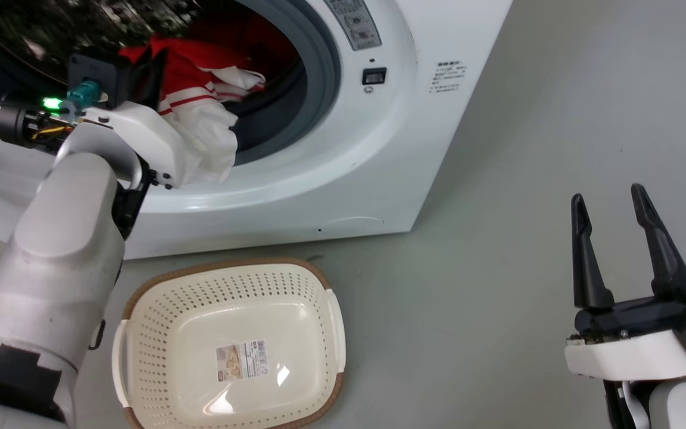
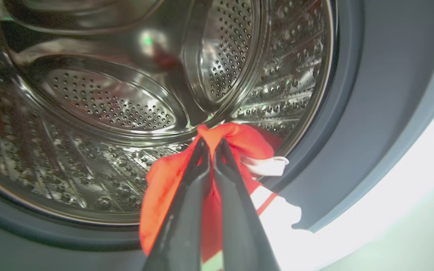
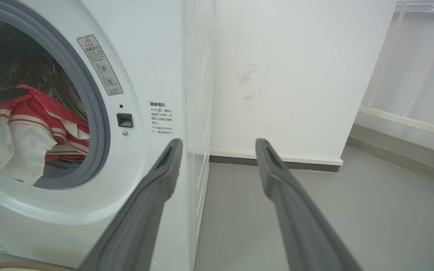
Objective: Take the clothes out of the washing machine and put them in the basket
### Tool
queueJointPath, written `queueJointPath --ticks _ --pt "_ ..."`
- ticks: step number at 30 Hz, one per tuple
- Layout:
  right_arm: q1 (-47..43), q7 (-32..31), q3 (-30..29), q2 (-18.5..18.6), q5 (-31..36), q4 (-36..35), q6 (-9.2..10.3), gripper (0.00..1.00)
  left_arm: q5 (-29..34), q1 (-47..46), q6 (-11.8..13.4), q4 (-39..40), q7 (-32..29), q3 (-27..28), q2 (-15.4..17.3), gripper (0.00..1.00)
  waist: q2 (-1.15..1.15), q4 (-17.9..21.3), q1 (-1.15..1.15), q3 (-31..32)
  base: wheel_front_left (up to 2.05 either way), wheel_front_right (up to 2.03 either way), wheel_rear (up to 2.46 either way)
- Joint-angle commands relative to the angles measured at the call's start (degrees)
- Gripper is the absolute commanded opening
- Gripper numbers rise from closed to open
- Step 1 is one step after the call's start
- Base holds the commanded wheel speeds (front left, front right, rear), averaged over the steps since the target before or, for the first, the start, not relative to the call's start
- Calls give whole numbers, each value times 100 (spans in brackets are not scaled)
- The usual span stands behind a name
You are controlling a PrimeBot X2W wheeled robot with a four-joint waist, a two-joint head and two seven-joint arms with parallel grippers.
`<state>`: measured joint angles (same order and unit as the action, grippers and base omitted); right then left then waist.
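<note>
The white washing machine (image 1: 379, 149) stands open, and my left arm reaches into its mouth. My left gripper (image 1: 151, 71) is shut on a red garment with red-and-white striped trim (image 1: 200, 83). Its white part hangs over the grey rubber ring. In the left wrist view the closed fingertips (image 2: 211, 141) pinch the red cloth (image 2: 164, 184) in front of the steel drum (image 2: 107, 105). More red fabric (image 1: 253, 36) lies deeper inside. The cream basket (image 1: 224, 265) sits on the floor below the door opening, with just a label sticker inside. My right gripper (image 1: 611, 202) stands open over the floor, holding nothing.
Grey floor (image 1: 527, 149) spreads to the right of the machine and the basket. From the right wrist view, the machine's side (image 3: 198, 113) meets a white wall (image 3: 288, 75). A pale railing (image 3: 409, 75) runs at the far right.
</note>
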<state>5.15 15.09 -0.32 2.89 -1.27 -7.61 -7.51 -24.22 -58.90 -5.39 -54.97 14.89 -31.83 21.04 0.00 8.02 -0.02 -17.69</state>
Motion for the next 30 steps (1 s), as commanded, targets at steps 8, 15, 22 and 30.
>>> queueJointPath --ticks 8,15,22,30 --pt "-354 12 -33 -3 92 77 4 100 207 1117 405 1737 38 244 165 0 0 -358 2 664 0 0 0" --pt "-563 12 -7 -3 126 115 4 100 269 1905 678 3025 38 308 362 0 0 -510 2 1002 0 0 0" --pt "-770 12 19 -3 153 136 4 100 254 2514 974 4229 -144 316 592 0 0 -597 2 1288 0 0 0" --pt "-905 12 57 -3 160 156 4 100 278 3112 1321 5523 -468 363 910 0 0 -625 2 1412 0 0 0"
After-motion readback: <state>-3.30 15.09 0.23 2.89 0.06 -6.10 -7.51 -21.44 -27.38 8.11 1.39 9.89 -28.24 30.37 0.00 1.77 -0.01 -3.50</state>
